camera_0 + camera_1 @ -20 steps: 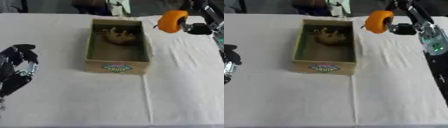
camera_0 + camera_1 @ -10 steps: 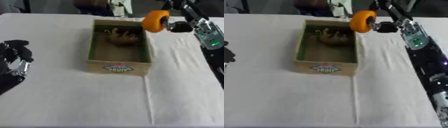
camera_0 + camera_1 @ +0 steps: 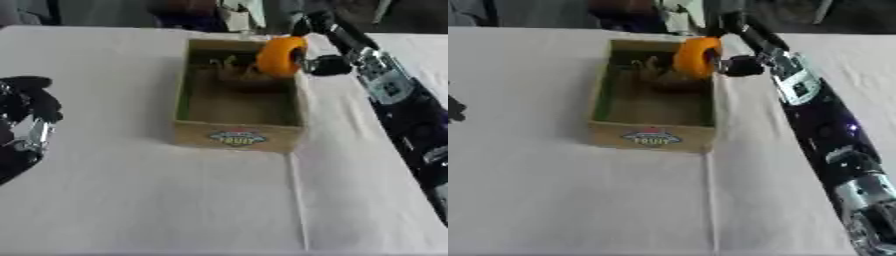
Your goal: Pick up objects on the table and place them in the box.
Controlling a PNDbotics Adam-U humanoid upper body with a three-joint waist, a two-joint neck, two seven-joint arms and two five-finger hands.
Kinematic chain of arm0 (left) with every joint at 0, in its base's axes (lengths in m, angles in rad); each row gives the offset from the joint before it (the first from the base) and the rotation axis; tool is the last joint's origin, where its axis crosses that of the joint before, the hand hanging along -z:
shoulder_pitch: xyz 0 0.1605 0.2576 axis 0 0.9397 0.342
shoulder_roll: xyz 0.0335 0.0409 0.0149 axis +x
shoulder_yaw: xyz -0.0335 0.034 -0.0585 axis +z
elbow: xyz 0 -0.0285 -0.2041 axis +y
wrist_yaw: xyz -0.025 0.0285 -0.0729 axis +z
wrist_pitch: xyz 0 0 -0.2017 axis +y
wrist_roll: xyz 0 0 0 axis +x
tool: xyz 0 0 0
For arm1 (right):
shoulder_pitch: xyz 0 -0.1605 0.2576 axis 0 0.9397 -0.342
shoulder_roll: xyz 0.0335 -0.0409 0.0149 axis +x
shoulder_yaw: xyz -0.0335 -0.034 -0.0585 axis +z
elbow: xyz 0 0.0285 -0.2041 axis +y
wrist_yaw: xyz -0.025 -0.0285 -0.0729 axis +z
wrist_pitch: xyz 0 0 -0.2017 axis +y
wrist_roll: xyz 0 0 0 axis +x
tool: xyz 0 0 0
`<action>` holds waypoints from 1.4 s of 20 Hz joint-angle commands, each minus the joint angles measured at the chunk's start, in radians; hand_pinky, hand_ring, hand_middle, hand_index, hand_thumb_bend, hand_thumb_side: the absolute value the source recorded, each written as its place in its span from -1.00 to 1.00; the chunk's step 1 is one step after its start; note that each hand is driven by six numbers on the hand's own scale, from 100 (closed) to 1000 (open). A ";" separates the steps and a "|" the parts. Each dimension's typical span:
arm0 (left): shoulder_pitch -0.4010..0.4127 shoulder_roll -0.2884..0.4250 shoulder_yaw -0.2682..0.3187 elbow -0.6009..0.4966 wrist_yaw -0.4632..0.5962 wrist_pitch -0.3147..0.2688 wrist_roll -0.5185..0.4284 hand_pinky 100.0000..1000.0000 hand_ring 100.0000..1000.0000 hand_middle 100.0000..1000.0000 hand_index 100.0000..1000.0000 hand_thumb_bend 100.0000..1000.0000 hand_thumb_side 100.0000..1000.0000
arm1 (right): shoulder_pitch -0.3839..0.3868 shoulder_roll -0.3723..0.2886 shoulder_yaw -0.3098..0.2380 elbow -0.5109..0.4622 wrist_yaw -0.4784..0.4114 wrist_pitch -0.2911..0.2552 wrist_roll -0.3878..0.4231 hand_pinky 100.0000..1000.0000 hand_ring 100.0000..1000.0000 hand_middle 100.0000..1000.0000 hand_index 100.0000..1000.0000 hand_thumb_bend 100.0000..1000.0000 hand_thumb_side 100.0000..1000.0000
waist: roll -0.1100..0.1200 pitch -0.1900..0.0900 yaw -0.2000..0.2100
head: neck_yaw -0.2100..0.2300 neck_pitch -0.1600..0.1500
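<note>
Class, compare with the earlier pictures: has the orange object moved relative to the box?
Yes. The orange object, held by the right hand, moved left, from beside the box to over its right rim.

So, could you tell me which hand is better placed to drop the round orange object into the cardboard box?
The right hand: it holds the round orange object at the cardboard box's right rim. The left hand sits idle far left.
</note>
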 commanded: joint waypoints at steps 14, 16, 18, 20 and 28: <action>-0.022 0.018 -0.007 -0.022 0.001 0.010 -0.010 0.33 -0.11 -0.08 0.44 -1.00 -0.71 | -0.007 0.069 0.021 0.014 0.222 -0.067 -0.051 0.37 0.33 0.13 0.20 -1.00 -1.00 | 0.005 -0.003 0.002 | -0.001 -0.009; -0.021 0.018 -0.007 -0.022 0.000 0.012 -0.009 0.33 -0.11 -0.08 0.44 -1.00 -0.71 | -0.004 0.069 0.023 0.006 0.265 -0.087 -0.055 0.39 0.37 0.18 0.45 -1.00 -0.85 | 0.005 -0.004 0.000 | 0.001 -0.008; -0.020 0.017 -0.007 -0.022 -0.001 0.014 -0.009 0.33 -0.11 -0.08 0.44 -1.00 -0.70 | -0.002 0.067 0.023 -0.002 0.300 -0.106 -0.059 0.41 0.42 0.24 0.63 -0.83 -0.65 | 0.004 -0.005 -0.003 | 0.004 -0.008; -0.018 0.017 -0.006 -0.022 -0.002 0.016 -0.007 0.33 -0.11 -0.08 0.44 -1.00 -0.70 | 0.001 0.062 0.024 -0.015 0.333 -0.123 -0.064 0.42 0.44 0.29 0.73 -0.64 -0.46 | 0.004 -0.006 -0.006 | 0.008 -0.007; -0.008 0.017 0.000 -0.022 -0.008 0.024 0.001 0.33 -0.11 -0.08 0.44 -1.00 -0.70 | 0.015 0.029 0.013 -0.072 0.408 -0.129 -0.136 0.43 0.48 0.36 0.84 -0.34 -0.22 | 0.001 -0.013 -0.025 | 0.024 -0.003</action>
